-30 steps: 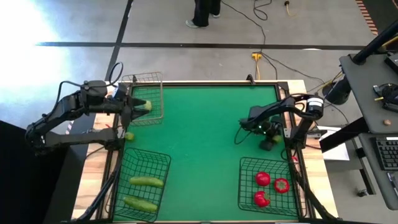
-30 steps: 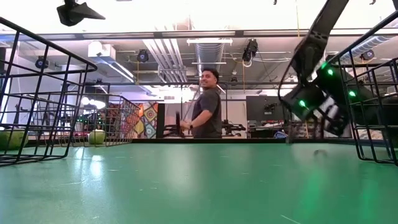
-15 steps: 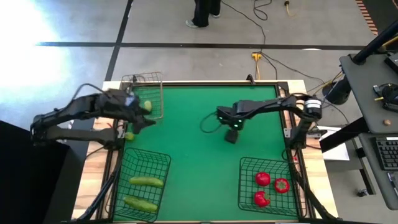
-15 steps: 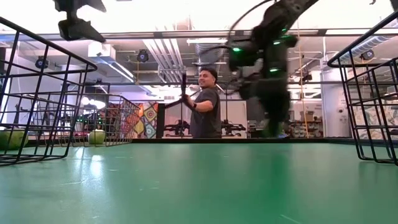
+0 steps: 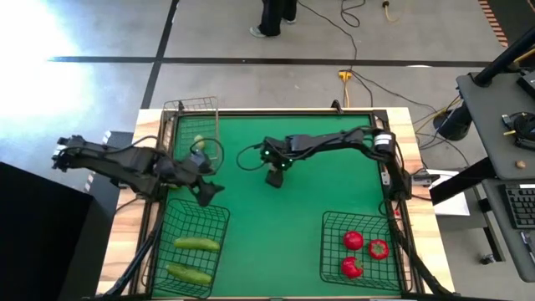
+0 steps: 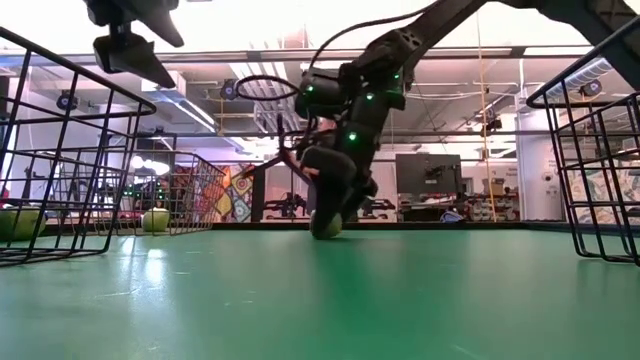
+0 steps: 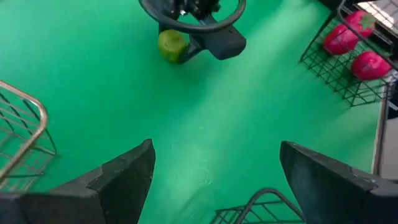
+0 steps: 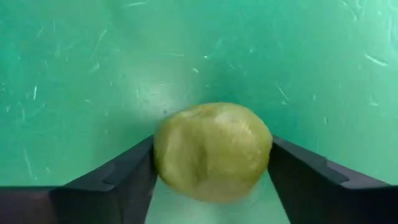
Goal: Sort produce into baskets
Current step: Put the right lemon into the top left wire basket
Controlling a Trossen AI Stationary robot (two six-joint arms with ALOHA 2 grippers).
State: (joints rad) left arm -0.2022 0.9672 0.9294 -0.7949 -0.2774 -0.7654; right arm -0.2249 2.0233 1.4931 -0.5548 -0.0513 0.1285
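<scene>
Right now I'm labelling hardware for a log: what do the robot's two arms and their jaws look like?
Both arms are dark, slim and jointed. The right arm carries a looping black cable and small green lights near its gripper. The left gripper shows broad, flat, dark wedge-shaped jaws.

- The table (image 5: 292,226) has a green top with a pale wooden edge.
- A narrow wire basket (image 5: 194,125) sits at its far left corner.
- A squarish basket (image 5: 194,248) sits at the near left — two cucumbers (image 5: 196,244) lie in it.
- Another squarish basket (image 5: 359,248) sits at the near right, with three red pieces (image 5: 354,241) inside.
- A pale yellow-green fruit (image 8: 212,151) rests on the green near the middle — between dark fingers.
- A second such fruit (image 5: 174,182) lies at the left edge.
</scene>
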